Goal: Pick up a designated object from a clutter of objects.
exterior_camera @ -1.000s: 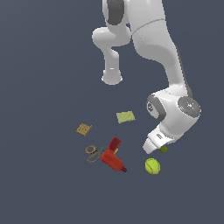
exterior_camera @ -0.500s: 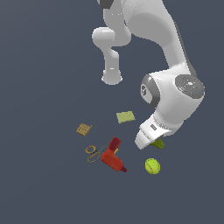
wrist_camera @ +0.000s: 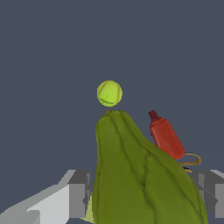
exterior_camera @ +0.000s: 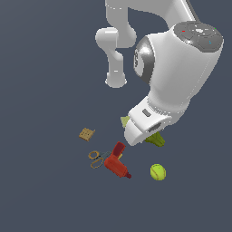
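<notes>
Gripping pear (wrist_camera: 140, 179) in pincer (wrist_camera: 144, 192), tapered end toward tennis ball (wrist_camera: 109, 93).

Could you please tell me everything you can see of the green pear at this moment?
The pear is olive green, lumpy and ribbed, tapering to a narrow end that points toward the tennis ball. In the wrist view it fills the space between the two gripper fingers; actual contact cannot be made out. In the exterior view only a small green part shows beneath the arm's hand.
</notes>
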Motion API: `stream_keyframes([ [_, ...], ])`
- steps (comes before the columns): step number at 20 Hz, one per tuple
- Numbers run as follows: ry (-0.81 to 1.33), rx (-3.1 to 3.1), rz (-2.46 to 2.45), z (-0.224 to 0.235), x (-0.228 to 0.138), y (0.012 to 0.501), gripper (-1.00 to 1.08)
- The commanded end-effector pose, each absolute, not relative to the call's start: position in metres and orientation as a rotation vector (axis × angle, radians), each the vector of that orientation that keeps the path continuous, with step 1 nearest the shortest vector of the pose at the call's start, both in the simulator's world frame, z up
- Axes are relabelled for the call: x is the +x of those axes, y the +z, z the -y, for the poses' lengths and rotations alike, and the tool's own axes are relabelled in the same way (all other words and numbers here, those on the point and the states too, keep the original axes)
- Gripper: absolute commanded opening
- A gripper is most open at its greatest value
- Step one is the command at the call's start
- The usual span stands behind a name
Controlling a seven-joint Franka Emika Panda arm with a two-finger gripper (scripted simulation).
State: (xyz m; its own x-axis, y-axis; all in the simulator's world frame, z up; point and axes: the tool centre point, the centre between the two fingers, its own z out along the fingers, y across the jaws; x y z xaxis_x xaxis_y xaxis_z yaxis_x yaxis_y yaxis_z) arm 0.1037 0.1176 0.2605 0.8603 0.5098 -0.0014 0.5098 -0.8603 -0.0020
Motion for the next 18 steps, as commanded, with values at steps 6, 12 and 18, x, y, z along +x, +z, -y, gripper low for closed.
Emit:
stream_keyframes([
  [6, 0.0, -3.028, 0.831, -0.073, 0.116, 0.339, -1.0],
  [12, 0.0, -3.029, 0.83, -0.043, 0.126, 0.391, -1.0],
  [18, 0.0, -3.029, 0.83, -0.023, 0.133, 0.425, -1.0],
])
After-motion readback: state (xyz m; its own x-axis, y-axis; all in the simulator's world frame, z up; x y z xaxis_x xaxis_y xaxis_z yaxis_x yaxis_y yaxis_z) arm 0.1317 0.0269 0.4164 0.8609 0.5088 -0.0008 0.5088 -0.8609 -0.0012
